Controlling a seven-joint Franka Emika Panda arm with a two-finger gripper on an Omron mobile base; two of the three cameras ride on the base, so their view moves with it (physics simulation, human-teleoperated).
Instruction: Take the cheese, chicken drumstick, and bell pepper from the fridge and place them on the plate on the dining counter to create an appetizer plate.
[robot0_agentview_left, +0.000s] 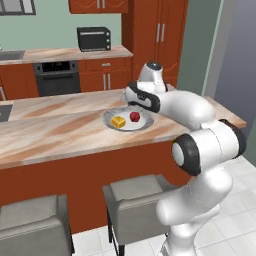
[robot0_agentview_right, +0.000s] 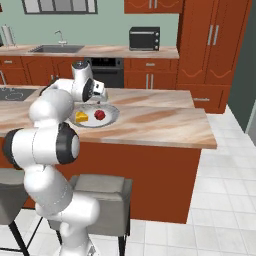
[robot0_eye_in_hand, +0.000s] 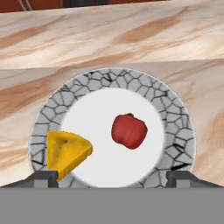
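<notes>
So looking down from the hand: the cheese (robot0_eye_in_hand: 67, 152) sits on the plate (robot0_eye_in_hand: 175, 118) right by the left fingertip (robot0_eye_in_hand: 43, 177), bell pepper (robot0_eye_in_hand: 129, 131) sits mid-plate between the two tips. Gripper (robot0_eye_in_hand: 113, 178) jaws are spread wide, nothing held. Plate's on the dining counter (robot0_eye_in_hand: 109, 35).

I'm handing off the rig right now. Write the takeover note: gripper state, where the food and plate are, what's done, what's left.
Gripper: open, empty, poised over the plate.
Plate: on the dining counter.
Cheese: on the plate, overlapping its patterned rim.
Bell pepper: on the plate's pale centre, apart from the cheese.
Done: cheese and bell pepper plated.
Left: no chicken drumstick on the plate; fetch it from the fridge and set it on the plate.
</notes>
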